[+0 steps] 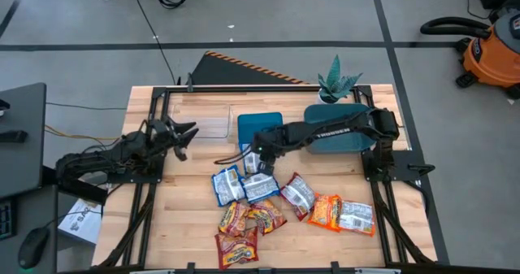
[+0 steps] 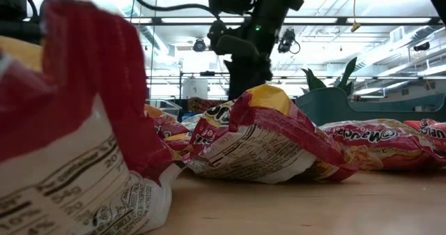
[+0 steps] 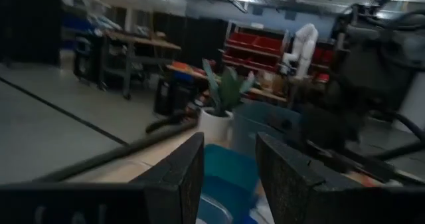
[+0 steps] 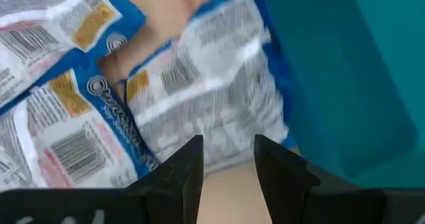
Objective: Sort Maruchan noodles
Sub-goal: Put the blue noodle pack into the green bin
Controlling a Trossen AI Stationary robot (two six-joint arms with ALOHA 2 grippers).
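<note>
Several Maruchan noodle packets lie flat in a loose heap on the wooden table: blue-and-white ones (image 1: 227, 184), red-and-yellow ones (image 1: 236, 219) and orange ones (image 1: 325, 211). My right gripper (image 1: 258, 167) reaches from the table's right and hovers open over a blue-and-white packet (image 4: 212, 98) next to a teal bin (image 1: 260, 128). In the right wrist view the right gripper (image 4: 228, 147) has its fingertips above that packet; they do not touch it. My left gripper (image 1: 185, 136) waits open, above the table's left part. In the left wrist view the left gripper (image 3: 229, 144) holds nothing.
A second teal bin (image 1: 337, 128) sits under the right arm, with a potted plant (image 1: 337, 83) at the far edge. A clear tray (image 1: 203, 115) lies far left. Packets (image 2: 265, 141) fill the low view's foreground. Bare wood shows near the left and far right edges.
</note>
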